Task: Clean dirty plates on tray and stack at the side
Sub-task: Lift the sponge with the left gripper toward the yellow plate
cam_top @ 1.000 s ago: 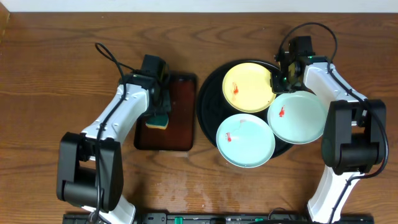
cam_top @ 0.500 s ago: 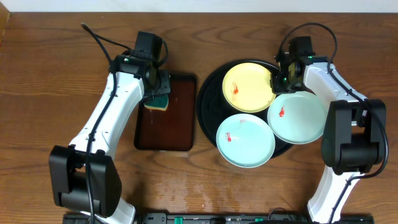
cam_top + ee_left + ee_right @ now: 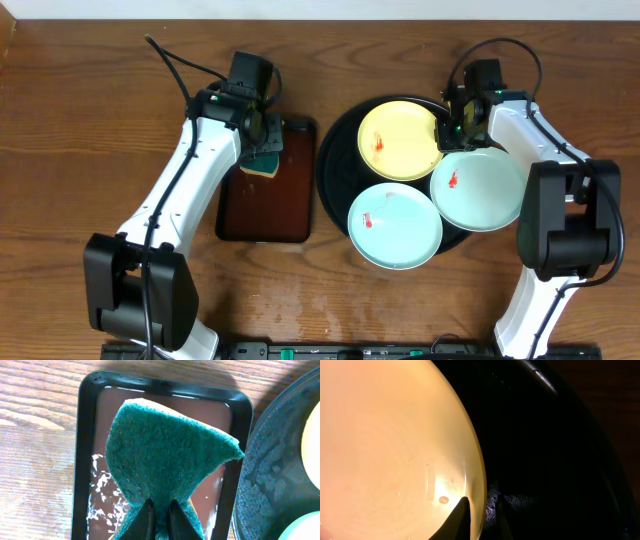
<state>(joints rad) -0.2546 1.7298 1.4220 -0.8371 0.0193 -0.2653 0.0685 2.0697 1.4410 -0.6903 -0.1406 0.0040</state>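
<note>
- The tray (image 3: 326,175) is carrying all three plates, which crowd it so the mint plates (image 3: 395,228) are overhanging its rim.
- The table (image 3: 80,120) is offering stacking room at the left.
- The brown tray (image 3: 262,215) is sitting just beside the tray.
- The yellow plate (image 3: 398,140) is being straddled at its rim by the right gripper (image 3: 482,512), probably for steadying.
- The left gripper (image 3: 160,515) is squeezing a green sponge (image 3: 165,460) over the brown tray, apparently for wiping.

Even, sharp overhead light; dim, shadow-heavy right wrist view

Red smears mark the yellow plate (image 3: 400,140) and mint plates (image 3: 395,225); black tray (image 3: 333,163), teal sponge (image 3: 165,460).
</note>
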